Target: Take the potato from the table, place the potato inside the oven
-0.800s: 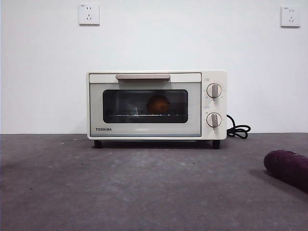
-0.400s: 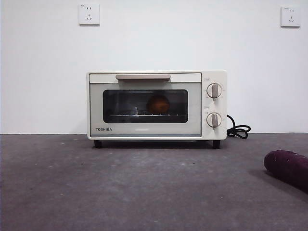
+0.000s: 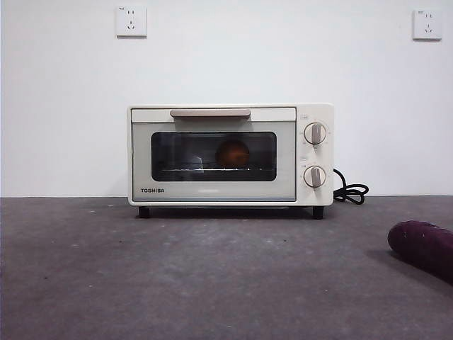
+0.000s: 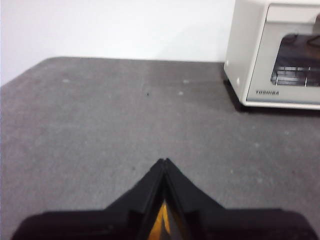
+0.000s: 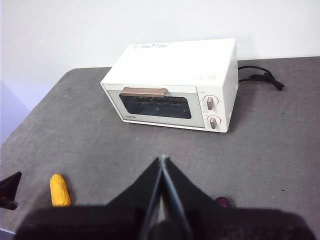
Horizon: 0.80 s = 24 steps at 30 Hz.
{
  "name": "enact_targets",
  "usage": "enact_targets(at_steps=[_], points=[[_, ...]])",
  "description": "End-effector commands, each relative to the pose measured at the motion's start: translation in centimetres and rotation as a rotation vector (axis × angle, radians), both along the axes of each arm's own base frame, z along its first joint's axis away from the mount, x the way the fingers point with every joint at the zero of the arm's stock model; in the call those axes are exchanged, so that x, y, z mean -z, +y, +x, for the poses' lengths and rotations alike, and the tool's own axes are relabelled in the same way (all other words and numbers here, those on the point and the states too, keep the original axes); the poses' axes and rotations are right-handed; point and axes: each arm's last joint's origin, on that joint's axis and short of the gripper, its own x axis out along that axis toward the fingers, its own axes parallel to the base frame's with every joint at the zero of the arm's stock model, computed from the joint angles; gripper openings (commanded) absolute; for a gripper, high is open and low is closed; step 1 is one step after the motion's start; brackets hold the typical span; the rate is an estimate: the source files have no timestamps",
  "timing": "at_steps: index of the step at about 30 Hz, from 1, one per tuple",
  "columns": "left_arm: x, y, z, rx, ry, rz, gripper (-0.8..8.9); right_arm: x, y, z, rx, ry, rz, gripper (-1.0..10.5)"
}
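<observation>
The cream-white oven [image 3: 230, 154] stands at the back of the dark grey table [image 3: 212, 283] with its door closed. Through the dark window glass the orange-brown potato [image 3: 233, 153] shows on the rack inside. The oven [image 5: 172, 85] also appears in the right wrist view, and its corner [image 4: 275, 55] in the left wrist view. My left gripper [image 4: 163, 162] is shut with nothing in it, low over bare table well clear of the oven's side. My right gripper [image 5: 162, 160] is shut and empty, held high in front of the oven.
A dark purple oblong vegetable [image 3: 423, 248] lies at the table's right edge in the front view. A yellow corn-like piece [image 5: 59, 190] lies on the table near the left arm's black tip [image 5: 9, 187]. The oven's black cord [image 3: 350, 191] trails behind it.
</observation>
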Motion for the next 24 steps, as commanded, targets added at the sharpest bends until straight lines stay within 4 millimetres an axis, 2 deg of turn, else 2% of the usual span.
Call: enact_targets(at_steps=[1, 24], points=[[0.66, -0.02, 0.08, 0.009, 0.027, 0.031, -0.04, 0.27, 0.05, 0.04, 0.002, 0.018, -0.018, 0.0], [0.66, -0.62, 0.11, 0.040, 0.024, 0.065, -0.04, 0.28, 0.05, 0.04, 0.002, 0.018, -0.019, 0.0]])
